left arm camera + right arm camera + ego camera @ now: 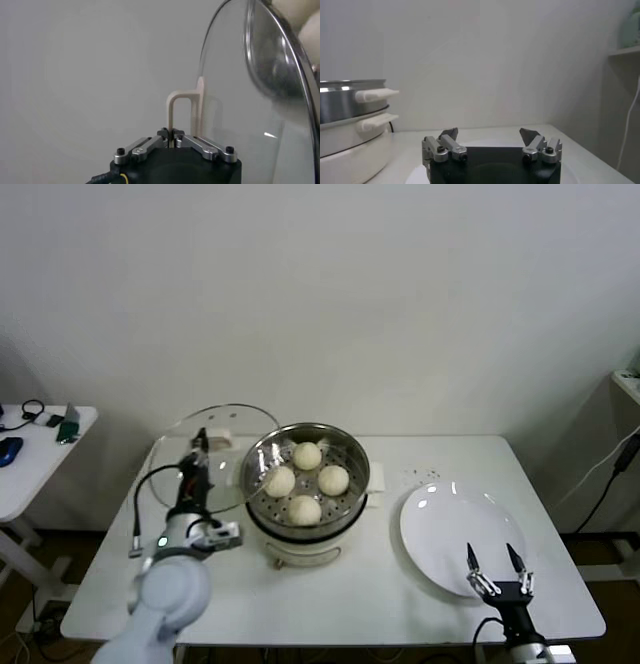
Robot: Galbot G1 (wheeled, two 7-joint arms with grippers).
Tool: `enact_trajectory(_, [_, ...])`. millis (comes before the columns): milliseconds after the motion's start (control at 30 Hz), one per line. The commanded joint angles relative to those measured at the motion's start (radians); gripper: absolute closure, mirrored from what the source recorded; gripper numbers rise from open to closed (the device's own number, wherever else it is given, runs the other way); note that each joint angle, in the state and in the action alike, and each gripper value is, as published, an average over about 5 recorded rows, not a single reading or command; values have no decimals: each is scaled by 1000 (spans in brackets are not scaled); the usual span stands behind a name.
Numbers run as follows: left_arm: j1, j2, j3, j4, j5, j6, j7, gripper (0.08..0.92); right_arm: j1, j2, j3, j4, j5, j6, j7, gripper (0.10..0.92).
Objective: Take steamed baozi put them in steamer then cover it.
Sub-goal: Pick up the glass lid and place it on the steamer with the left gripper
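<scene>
Four cream-white baozi (306, 481) lie in the shiny steel steamer (352, 446), which sits on its cream-white pot base in the middle of the table. My left gripper (201, 446) is shut on the cream-white handle (181, 111) of the clear glass cover (215, 430). It holds the cover tilted on edge, just left of the steamer. In the left wrist view the cover's glass (240, 105) fills the right side, with the gripper (171, 134) pinching the handle's leg. My right gripper (497, 568) is open and empty over the near edge of the plate; it also shows in the right wrist view (489, 134).
A flat white plate (440, 519) lies right of the steamer. A side table (30, 454) with small items stands at far left. The steamer's side handles (376, 94) show in the right wrist view. A shelf edge (628, 384) is at far right.
</scene>
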Motion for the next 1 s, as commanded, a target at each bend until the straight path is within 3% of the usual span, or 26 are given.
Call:
enact_trajectory(33, [-196,-141,275,39,144,109,120,856,20,2,0,-26,-6,1,10,203])
enact_trajectory(533, [-165,-393,314,146,348,88,128,856,43,4,1,-45,-1,15,5,203])
enact_trajectory(833, [-70,-466,274,181,439,40,85,856,45,7,18,-60,2,41,2,203])
enact_trajectory(1000, [-41,-455,263,194,457,27,73,856,45,5,24,-63,7,48,1,203])
